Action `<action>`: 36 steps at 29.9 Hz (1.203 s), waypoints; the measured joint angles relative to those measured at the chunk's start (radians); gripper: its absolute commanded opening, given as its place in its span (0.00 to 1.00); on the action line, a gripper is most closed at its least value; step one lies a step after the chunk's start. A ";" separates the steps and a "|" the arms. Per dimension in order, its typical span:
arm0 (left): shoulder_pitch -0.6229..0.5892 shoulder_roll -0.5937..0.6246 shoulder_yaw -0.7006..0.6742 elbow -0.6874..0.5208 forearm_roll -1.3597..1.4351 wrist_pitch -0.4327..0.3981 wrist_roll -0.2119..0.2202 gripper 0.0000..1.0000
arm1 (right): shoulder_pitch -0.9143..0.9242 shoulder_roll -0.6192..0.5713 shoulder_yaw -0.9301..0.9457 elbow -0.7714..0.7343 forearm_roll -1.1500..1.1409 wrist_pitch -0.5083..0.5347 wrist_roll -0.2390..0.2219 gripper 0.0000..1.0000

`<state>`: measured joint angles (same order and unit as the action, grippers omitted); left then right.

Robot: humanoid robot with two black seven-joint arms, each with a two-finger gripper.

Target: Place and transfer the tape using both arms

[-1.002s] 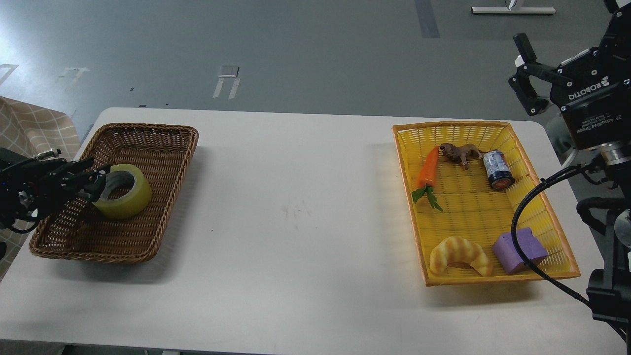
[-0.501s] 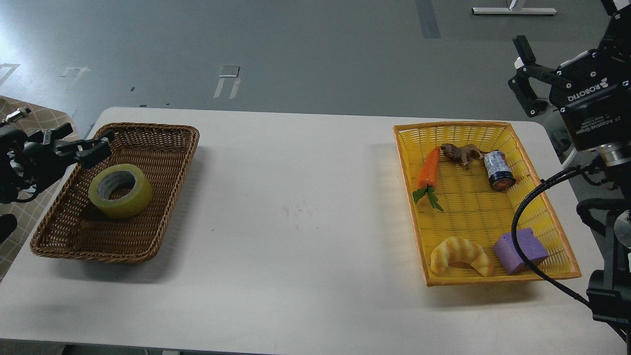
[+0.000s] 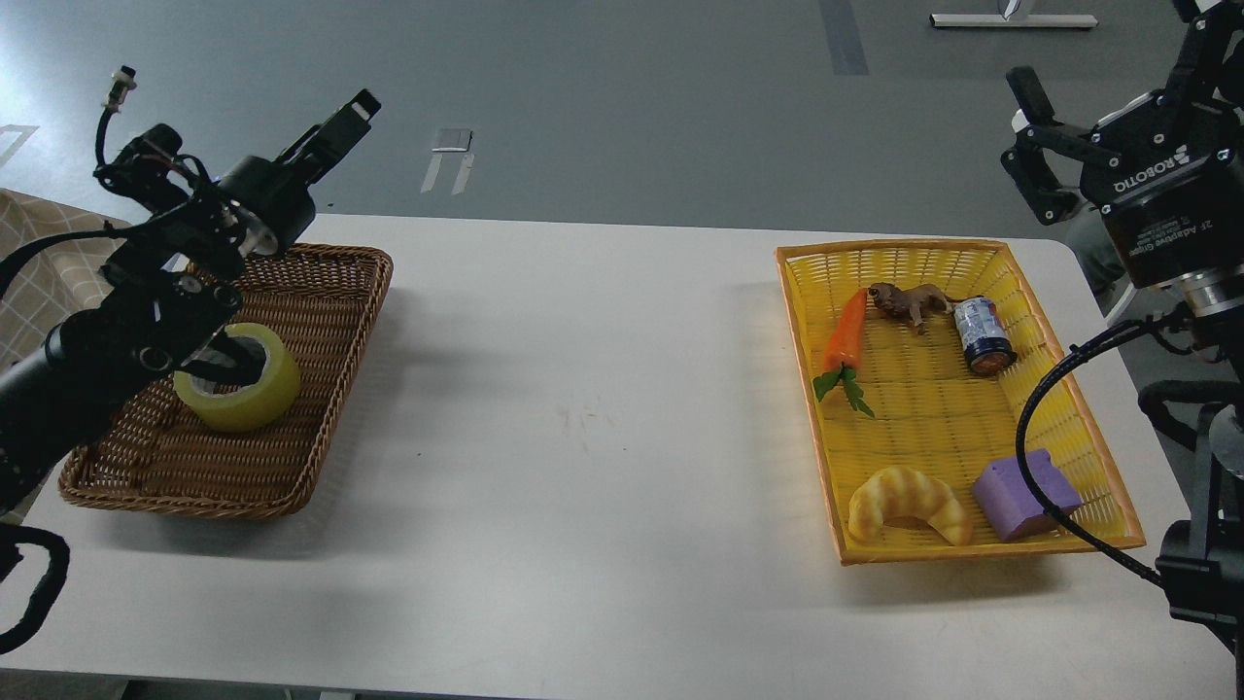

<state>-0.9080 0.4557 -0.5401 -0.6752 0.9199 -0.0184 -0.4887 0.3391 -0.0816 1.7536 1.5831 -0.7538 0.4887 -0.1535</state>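
The tape (image 3: 255, 394), a yellow translucent roll with a grey-white core, lies flat in the brown wicker basket (image 3: 321, 292) at the table's left. My left arm crosses in front of the roll and hides its left part. My left gripper (image 3: 342, 122) is raised high above the basket's far edge, pointing up and to the right, away from the tape. It holds nothing, and its fingers cannot be told apart. My right gripper (image 3: 1028, 146) hangs above the far right corner of the table, open and empty.
A yellow basket (image 3: 1088, 428) at the right holds a carrot (image 3: 846, 331), a brown animal figure (image 3: 909, 301), a small can (image 3: 980, 335), a croissant toy (image 3: 909, 501) and a purple block (image 3: 1020, 496). A black cable (image 3: 1030, 428) from my right arm hangs over it.
My left gripper let go of the tape, drew back, then rose up and to the right above the basket. The tape stays in the basket. The right arm barely moved.
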 measured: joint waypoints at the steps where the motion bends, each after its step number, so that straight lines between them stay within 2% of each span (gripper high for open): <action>1: -0.009 -0.004 -0.001 -0.025 -0.062 -0.034 0.000 0.98 | 0.006 0.000 0.000 -0.002 -0.009 0.000 0.000 1.00; 5: -0.016 -0.005 -0.012 -0.146 -0.239 -0.150 0.000 0.98 | 0.036 0.003 -0.003 -0.011 -0.087 0.000 0.000 1.00; 12: -0.008 0.032 -0.061 -0.391 -0.434 -0.192 0.000 0.98 | 0.081 0.008 -0.027 -0.026 -0.128 0.000 -0.003 1.00; 16: 0.000 0.024 -0.092 -0.480 -0.441 -0.187 0.059 0.98 | 0.119 0.004 -0.071 -0.046 -0.131 0.000 -0.020 1.00; 19: 0.018 0.020 -0.096 -0.505 -0.419 -0.182 0.103 0.98 | 0.152 0.004 -0.112 -0.067 -0.149 0.000 -0.032 1.00; 27: 0.037 0.027 -0.141 -0.524 -0.396 -0.181 0.129 0.98 | 0.227 0.011 -0.170 -0.114 -0.220 0.000 -0.036 1.00; 32: 0.085 0.018 -0.225 -0.631 -0.390 -0.183 0.197 0.98 | 0.251 0.018 -0.224 -0.118 -0.259 -0.037 -0.036 1.00; 36: 0.140 -0.003 -0.297 -0.688 -0.379 -0.178 0.212 0.98 | 0.258 0.066 -0.234 -0.106 -0.258 -0.061 -0.032 1.00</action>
<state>-0.7682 0.4525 -0.8375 -1.3634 0.5407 -0.1966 -0.2769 0.5969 -0.0154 1.5193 1.4769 -1.0123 0.4279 -0.1852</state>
